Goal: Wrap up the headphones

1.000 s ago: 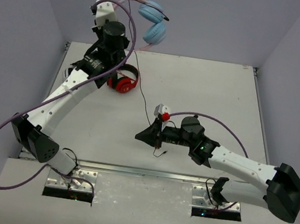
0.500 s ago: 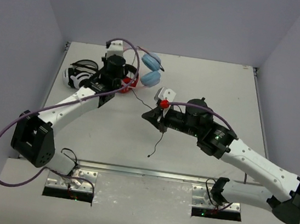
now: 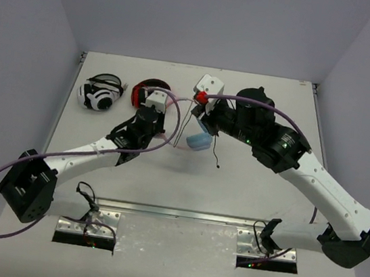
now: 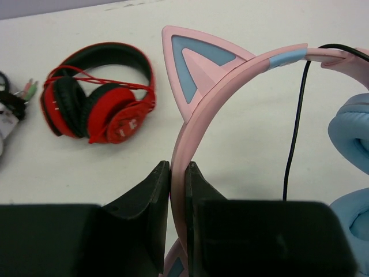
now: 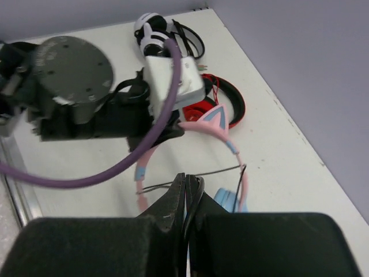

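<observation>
Clamping pink headband [image 4: 277, 57] of headphones [image 3: 198, 141] in my left gripper [image 4: 177, 168], above table [image 3: 267, 190] middle, toward far edge. My right gripper [image 5: 189, 183] pinches cable [image 4: 295, 127], draped over band. Winding underway, I judge; next: lead cable round band, taut, left grip firm.

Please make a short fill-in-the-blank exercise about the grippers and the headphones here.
The left gripper is shut on the pink ____ of the cat-eared headphones.
The right gripper pinches their thin ____ cable.
The white-and-black headphones lie farthest ____ on the table.
Missing: headband; black; left.
</observation>
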Controlling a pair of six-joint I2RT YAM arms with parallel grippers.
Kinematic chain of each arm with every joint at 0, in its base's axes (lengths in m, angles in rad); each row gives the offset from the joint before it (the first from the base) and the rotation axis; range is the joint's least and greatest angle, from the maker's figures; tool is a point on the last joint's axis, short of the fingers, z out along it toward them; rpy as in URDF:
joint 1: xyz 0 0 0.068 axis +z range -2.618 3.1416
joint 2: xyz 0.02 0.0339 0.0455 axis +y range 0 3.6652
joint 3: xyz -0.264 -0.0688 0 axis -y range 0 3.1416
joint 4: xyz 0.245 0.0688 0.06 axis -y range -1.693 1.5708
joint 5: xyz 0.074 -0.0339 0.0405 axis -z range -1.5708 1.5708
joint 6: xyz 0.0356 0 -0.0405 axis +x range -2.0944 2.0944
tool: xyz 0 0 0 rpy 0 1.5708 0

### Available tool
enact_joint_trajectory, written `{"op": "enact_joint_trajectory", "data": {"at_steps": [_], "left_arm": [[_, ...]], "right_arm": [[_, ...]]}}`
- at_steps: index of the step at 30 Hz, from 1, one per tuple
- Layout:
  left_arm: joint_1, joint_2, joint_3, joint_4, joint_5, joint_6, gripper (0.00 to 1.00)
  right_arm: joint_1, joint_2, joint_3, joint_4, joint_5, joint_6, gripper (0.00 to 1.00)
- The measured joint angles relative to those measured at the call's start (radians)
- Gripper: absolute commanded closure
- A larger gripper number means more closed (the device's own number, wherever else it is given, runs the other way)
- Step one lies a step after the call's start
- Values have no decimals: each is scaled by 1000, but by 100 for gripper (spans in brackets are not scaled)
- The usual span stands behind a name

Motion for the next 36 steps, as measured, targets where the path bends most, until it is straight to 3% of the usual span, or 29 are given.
{"op": "enact_joint_trajectory", "data": {"at_steps": [10,18,30,36], "left_arm": [[-163,-277,-87,-78,63,-9,100],[-274,-333,-87,-180,64,-8,100],[-273,-499,12,-271,76,-18,99],[-274,-531,63,-336,24,-64,100]], "right_arm": [[-256,104,23,0,20,-69,99],[-354,196,63,23,-21,-108,99],[-496,249,-40,126,-183,10,99],[-507,245,-170,284,-339,143,99]]}}
